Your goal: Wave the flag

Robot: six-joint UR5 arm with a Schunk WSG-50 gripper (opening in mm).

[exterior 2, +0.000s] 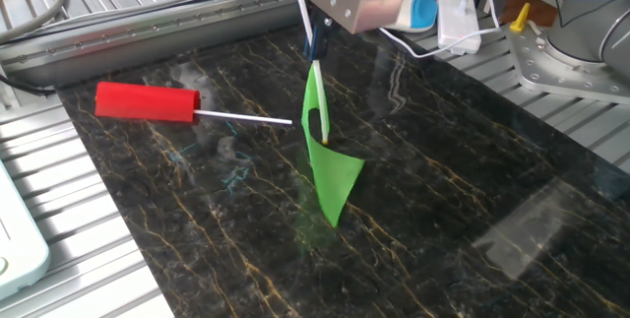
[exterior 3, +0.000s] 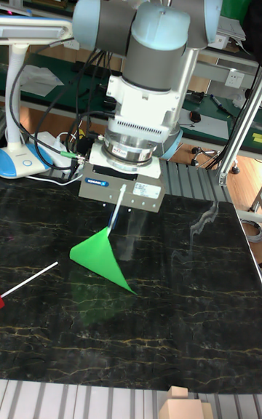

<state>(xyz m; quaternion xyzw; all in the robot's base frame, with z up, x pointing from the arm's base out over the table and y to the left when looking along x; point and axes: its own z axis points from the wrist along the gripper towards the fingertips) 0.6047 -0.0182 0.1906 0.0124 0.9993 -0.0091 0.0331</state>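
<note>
The flag (exterior 2: 327,168) is a bright green cloth on a thin white stick (exterior 2: 305,13). It hangs point-down just above the dark marble table (exterior 2: 443,210), with the stick tilted. My gripper (exterior 2: 317,50) is shut on the stick right above the cloth, its silver body at the frame's top edge. In the tall fixed view the flag (exterior 3: 100,257) spreads out below the gripper (exterior 3: 118,208), and the stick runs up between the fingers. The fingertips show dark blue around the stick just above the cloth.
A red rolled-up flag (exterior 2: 148,101) on a white stick lies on the table to the left; its stick end (exterior 3: 29,278) shows in the tall view. Cables, a white adapter (exterior 2: 458,15) and the arm base (exterior 2: 581,32) sit at the back right. Metal rails border the left.
</note>
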